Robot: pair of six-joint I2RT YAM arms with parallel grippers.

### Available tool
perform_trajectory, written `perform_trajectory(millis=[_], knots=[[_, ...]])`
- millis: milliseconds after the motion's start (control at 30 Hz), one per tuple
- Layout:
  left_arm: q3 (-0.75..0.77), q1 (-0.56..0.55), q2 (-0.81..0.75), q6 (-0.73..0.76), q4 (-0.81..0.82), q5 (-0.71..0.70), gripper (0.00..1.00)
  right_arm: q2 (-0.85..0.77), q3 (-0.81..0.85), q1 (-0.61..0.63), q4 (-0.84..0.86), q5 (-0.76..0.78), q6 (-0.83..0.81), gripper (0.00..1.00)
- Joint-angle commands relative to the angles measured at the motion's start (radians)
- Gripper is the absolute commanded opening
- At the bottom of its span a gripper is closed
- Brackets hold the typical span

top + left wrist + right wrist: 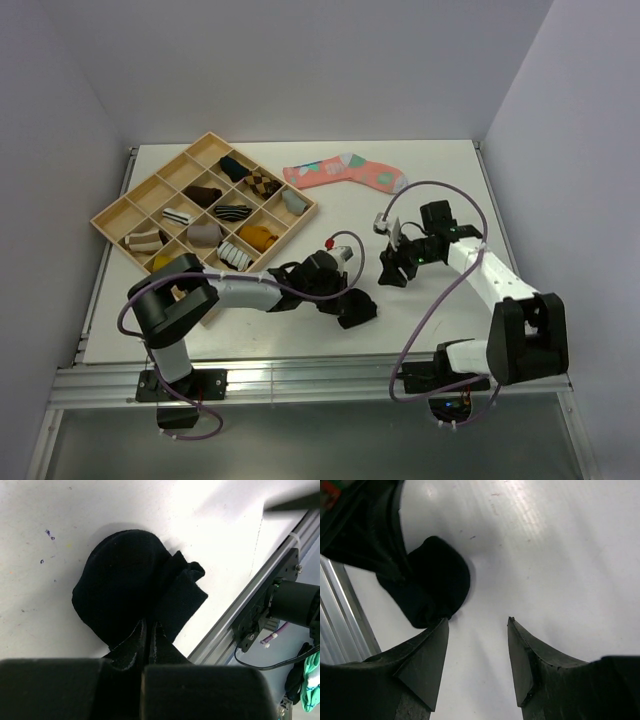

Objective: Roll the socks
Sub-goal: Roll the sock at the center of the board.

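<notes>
Bare table [440,190] beside black sock [357,309]

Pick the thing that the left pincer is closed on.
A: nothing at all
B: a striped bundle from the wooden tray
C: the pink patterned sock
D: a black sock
D: in the left wrist view the left pincer is shut with the bunched black sock pinched at its tips; the pink sock lies flat well away from it.
</notes>
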Motion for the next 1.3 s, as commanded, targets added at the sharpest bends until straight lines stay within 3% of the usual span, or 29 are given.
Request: perform_trajectory(millis=[0, 167, 300, 500, 900, 1267], knots=[[0.074, 0.000, 0.035, 0.014, -0.243, 0.019, 0.00, -0.082, -0.061, -0.002, 0.024, -0.057, -0.116, 0.58], [0.189, 0.020, 0.104, 0.048, -0.328, 0.090, 0.00, -0.136, -0.097, -0.001, -0.086, -0.121, -0.287, 0.60], [0.216, 0.049, 0.146, 0.056, -0.328, 0.175, 0.00, -0.147, -0.103, -0.001, -0.256, -0.158, -0.517, 0.61], [0.226, 0.101, 0.178, 0.045, -0.296, 0.267, 0.00, -0.138, -0.133, 0.027, -0.311, -0.129, -0.630, 0.64], [0.242, 0.125, 0.218, 0.042, -0.274, 0.350, 0.00, -0.299, -0.279, 0.226, 0.004, 0.002, -0.449, 0.66], [0.252, 0.125, 0.230, 0.046, -0.270, 0.376, 0.00, -0.277, -0.333, 0.400, 0.153, 0.147, -0.354, 0.67]])
